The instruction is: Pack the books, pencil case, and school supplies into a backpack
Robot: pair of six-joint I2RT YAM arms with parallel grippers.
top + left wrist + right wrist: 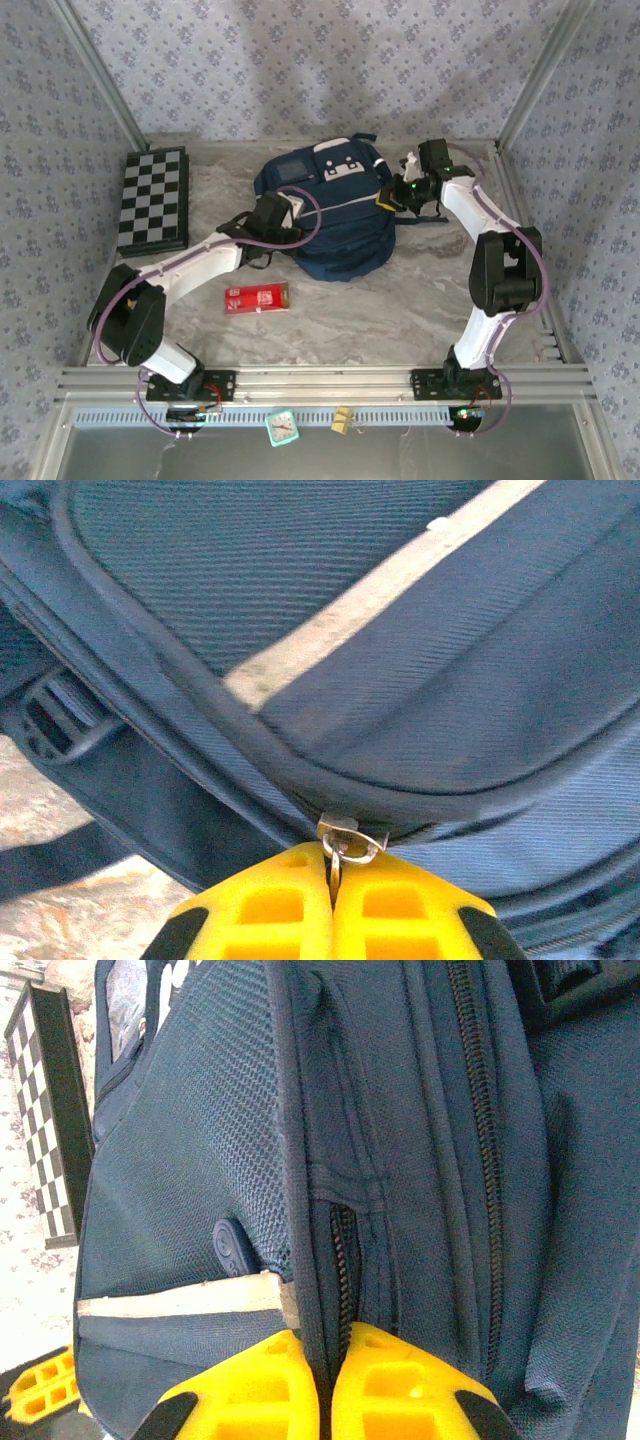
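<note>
- Where the top view looks down on the marble table (420,300), we see the backpack (335,225) lying toward the far side. Its white patches and grey-blue panel are turned to the far end.
- The left gripper (293,208) meets the backpack's left side and the right gripper (392,198) meets its right side, so the 2 arms flank it.
- In the left wrist view, the left gripper (332,870) has its 2 yellow fingers pressed together on the metal zipper pull (350,838), at the end of a curved seam of the backpack (300,570).
- A white stripe (400,595) crosses the fabric above that seam, and a dark buckle (58,715) sits at the left.
- In the right wrist view, the right gripper (330,1370) is clamped on a ridge of the backpack (200,1140) fabric, just beside a zipper track (343,1260).
- The red box (257,297) lies flat on the table, on the near side of the backpack and apart from it, near the left arm.
- The chequered board (153,200) lies at the far left, well apart from the backpack; we also catch it in the right wrist view (45,1130).
- A small teal clock (283,428) and a small yellow item (342,420) sit below the arm bases.
</note>
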